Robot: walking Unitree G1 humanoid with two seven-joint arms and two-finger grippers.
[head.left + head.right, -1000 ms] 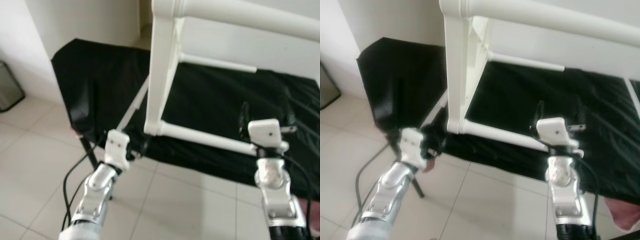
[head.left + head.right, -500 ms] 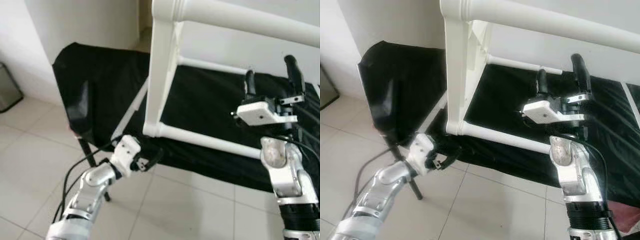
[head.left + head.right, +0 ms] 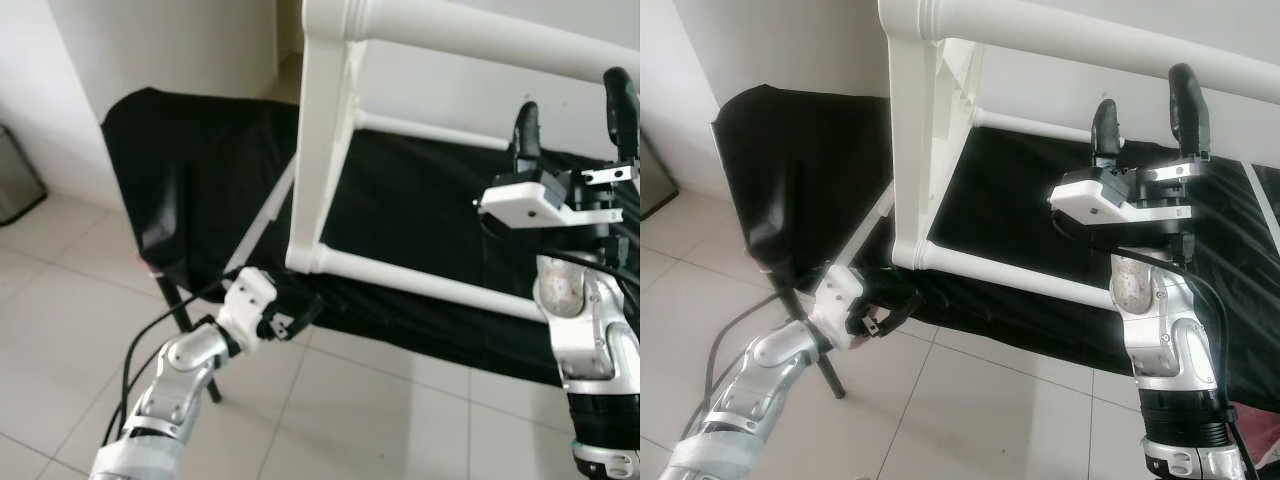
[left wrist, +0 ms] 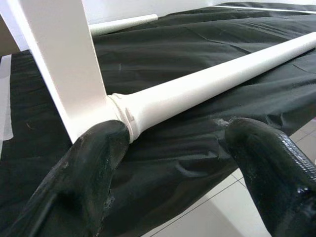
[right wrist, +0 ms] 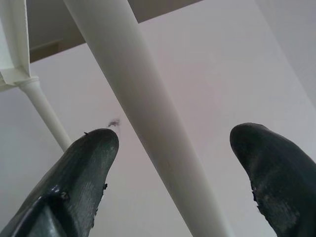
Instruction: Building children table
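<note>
A white table frame stands on a black-covered table (image 3: 200, 160): an upright leg (image 3: 320, 150), a thick top rail (image 3: 480, 35) and a lower rail (image 3: 430, 285) joined at the leg's foot. My left gripper (image 3: 297, 315) is open, low at the table's front edge, aimed at that joint (image 4: 121, 111); its fingers (image 4: 89, 168) touch nothing. My right gripper (image 3: 1145, 100) is raised above the lower rail and points upward, open. In the right wrist view the top rail (image 5: 143, 113) runs between its fingertips (image 5: 94, 163), farther off.
A thin back rail (image 3: 430, 130) crosses behind the leg, and a strip of white tape is stuck on the cloth. The cloth hangs over the front edge above a black support leg (image 3: 180, 310). A metal bin (image 3: 15, 170) stands at the far left on the tiled floor (image 3: 380, 410).
My right gripper has risen from the lower rail and now points up toward the top rail. The left gripper turned in toward the leg's foot, then stayed there.
</note>
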